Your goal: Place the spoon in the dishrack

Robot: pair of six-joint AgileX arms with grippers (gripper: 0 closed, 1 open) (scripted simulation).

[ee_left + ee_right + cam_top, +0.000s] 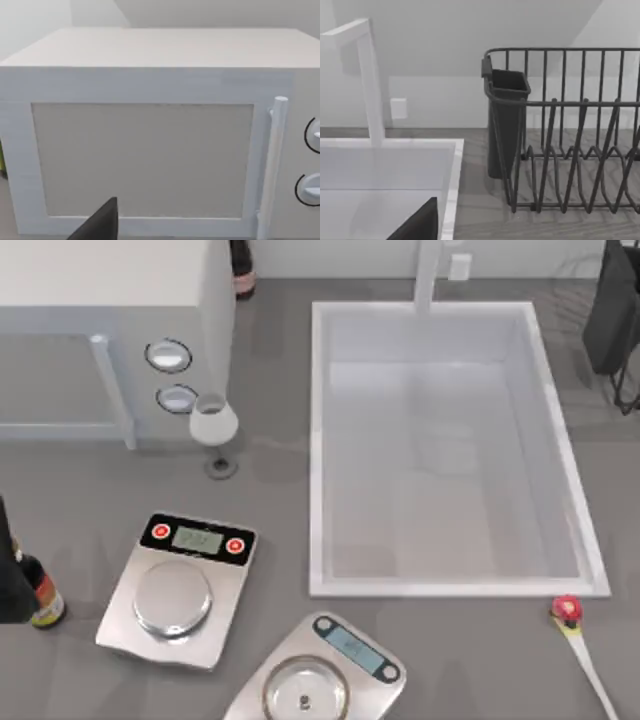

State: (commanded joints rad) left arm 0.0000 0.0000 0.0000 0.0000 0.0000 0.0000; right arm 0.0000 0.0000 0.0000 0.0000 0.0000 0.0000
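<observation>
With neither claw's state discernible, the spoon [578, 638], lying at the top view's lower right just below the sink [318, 450], should be pinched mid-handle and carried to the dishrack [615, 315] at upper right.

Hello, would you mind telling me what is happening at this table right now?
Nothing is being handled yet. The spoon lies on the counter near the sink's front right corner, untouched. The dishrack stands beside the sink, with no spoon in the part that shows. The left wrist camera faces the microwave.
</observation>
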